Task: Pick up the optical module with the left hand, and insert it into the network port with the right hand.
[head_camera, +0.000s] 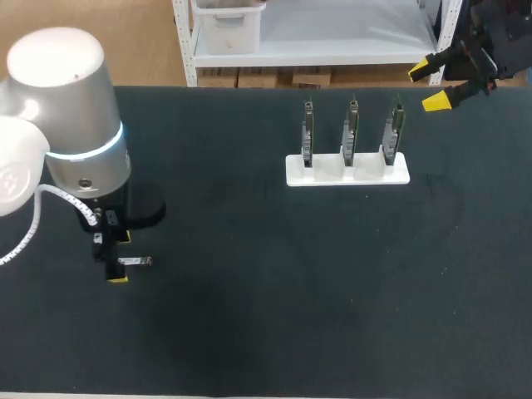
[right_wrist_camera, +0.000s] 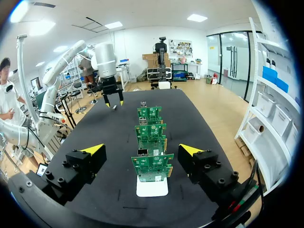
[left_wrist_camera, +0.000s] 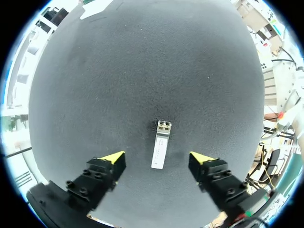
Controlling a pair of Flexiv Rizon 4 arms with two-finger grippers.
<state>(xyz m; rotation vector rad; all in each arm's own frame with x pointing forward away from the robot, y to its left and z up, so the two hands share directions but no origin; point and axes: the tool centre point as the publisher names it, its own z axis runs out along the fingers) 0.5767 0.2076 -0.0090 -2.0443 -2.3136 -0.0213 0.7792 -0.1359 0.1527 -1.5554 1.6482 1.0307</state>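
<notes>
Optical module (left_wrist_camera: 161,151), one, seen flat beneath spread, empty left gripper (left_wrist_camera: 157,158); three circuit boards (right_wrist_camera: 152,164) ahead of spread, empty right gripper (right_wrist_camera: 141,150).

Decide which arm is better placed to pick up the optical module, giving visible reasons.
Left. The left gripper, open, sits over the optical module, lying on the table between its fingers. The right gripper is far off, past the circuit boards.

The left arm (head_camera: 75,108) is a thick silver-white cylinder ringed by a glowing pale-blue band, and a white cable (head_camera: 35,220) loops off it. Both the left gripper (left_wrist_camera: 156,156) and the right gripper (right_wrist_camera: 141,148) have black, blocky fingers (left_wrist_camera: 92,180) studded with round screws behind bright yellow wedge tips.
</notes>
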